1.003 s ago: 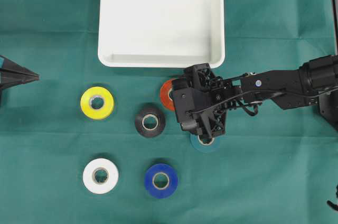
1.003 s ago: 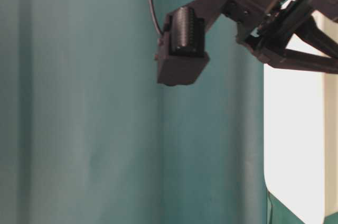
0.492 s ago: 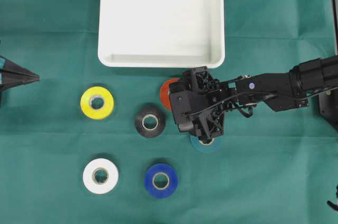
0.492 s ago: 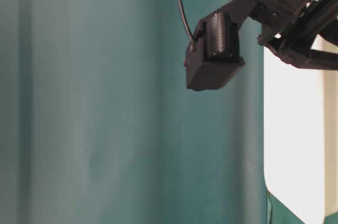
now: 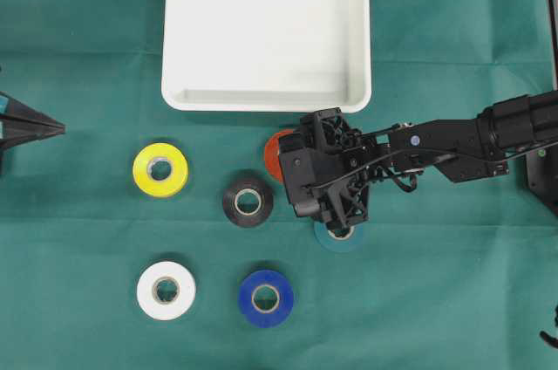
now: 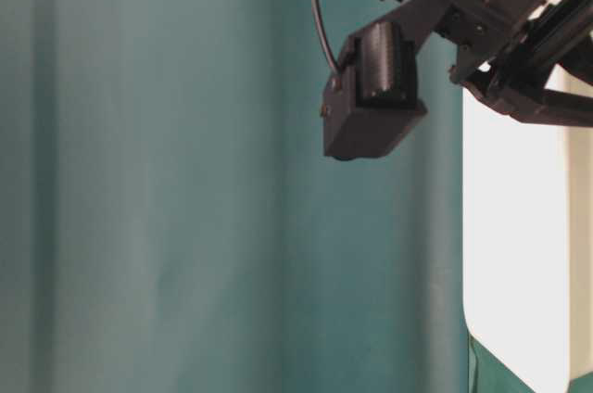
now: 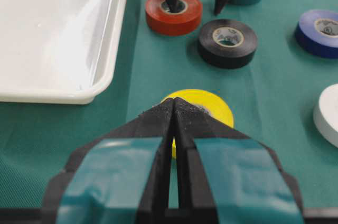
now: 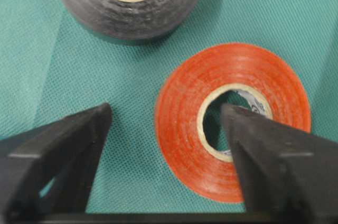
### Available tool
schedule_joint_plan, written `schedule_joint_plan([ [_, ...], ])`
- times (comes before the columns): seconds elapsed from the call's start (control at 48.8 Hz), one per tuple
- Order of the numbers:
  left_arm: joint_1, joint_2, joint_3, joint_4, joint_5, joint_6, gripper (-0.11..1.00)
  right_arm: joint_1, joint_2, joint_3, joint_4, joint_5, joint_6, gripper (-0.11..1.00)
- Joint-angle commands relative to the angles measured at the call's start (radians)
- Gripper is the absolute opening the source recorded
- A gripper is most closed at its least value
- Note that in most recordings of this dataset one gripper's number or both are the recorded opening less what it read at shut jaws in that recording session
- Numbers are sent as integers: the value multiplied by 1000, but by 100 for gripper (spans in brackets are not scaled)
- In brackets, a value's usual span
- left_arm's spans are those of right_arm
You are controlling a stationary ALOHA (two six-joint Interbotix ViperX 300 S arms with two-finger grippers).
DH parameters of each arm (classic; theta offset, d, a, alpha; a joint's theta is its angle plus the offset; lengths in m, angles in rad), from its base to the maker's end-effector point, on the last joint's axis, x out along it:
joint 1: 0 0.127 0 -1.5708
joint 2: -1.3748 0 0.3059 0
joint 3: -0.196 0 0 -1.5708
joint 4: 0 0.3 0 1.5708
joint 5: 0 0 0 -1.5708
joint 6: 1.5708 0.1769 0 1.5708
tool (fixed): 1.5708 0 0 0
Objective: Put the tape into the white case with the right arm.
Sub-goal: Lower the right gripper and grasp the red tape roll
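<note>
Six tape rolls [image 5: 160,169]; one white case [image 5: 266,35]; two robot arms [image 5: 453,143].

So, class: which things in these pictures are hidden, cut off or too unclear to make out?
- Overhead: the right tool covers most of the red tape and part of the teal tape.
- Table-level: no tape shows; the white case is cut off at the right edge.
- Right wrist: black tape cut off at top.

The right hand [image 8: 166,115] is straddling one wall of the red tape roll [image 8: 232,121]: one finger [image 8: 264,155] is sitting in its cardboard core, the other [image 8: 58,150] outside on the green-covered table [image 8: 63,65]. A black tape roll [image 8: 129,2] is lying just beyond.
</note>
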Motion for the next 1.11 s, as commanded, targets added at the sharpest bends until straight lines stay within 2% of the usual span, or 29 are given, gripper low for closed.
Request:
schedule_joint_plan([
  [0.0, 2, 8, -15, 0, -6, -2, 0, -6, -12, -18, -37, 2, -2, 33],
  [0.041, 2, 8, -14, 0, -5, 0, 0, -6, -12, -20, -44, 5, 0, 21],
  [0.082, 2, 6, -15, 0, -6, 0, 0, -6, -14, -21, -52, 8, 0, 14],
  [0.287, 2, 8, -14, 0, -5, 0, 0, -6, -12, -34, -52, 44, 0, 3],
  [0.512, 2, 8, -14, 2, -6, 0, 0, -3, -32, -35, -52, 58, 0, 2],
  [0.901, 2, 6, -14, 0, -5, 0, 0, 17, -170, -35, -52, 112, 0, 2],
  [1.085, 0, 8, -14, 0, -6, 0, 0, 18, -169, -35, -52, 114, 0, 2],
])
